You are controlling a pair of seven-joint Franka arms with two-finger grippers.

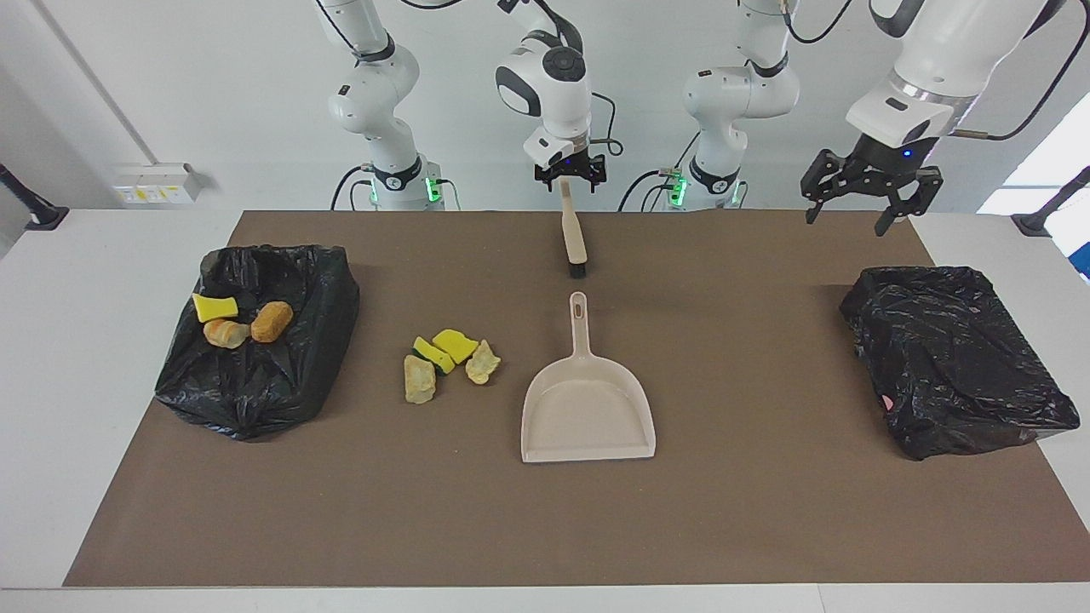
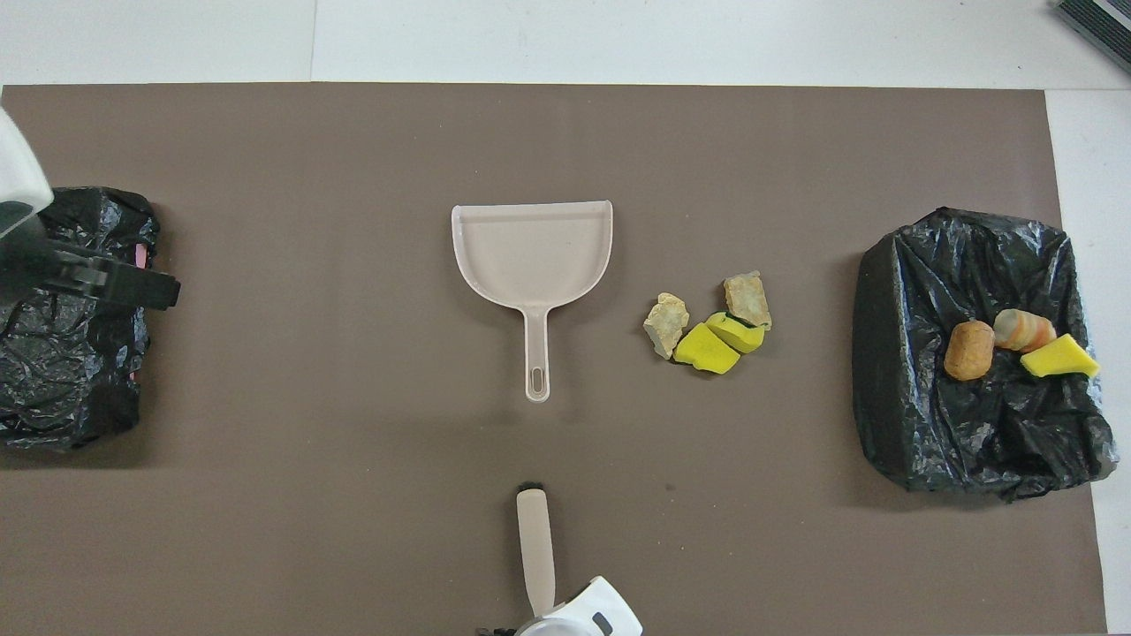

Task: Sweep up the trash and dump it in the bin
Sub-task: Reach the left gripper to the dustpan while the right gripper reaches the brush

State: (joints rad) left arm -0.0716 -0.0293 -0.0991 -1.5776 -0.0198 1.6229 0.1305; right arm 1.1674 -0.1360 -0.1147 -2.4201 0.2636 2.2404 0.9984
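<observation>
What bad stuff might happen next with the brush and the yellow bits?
1. The right claw hangs open above the brush, which lies flat on the mat. If it comes down off-centre, it may knock the brush aside.
2. Four bits sit loose beside the dustpan. A hard sweep might scatter them instead of pushing them in.
3. The left claw hangs open near the empty bin and might snag its bag.
</observation>
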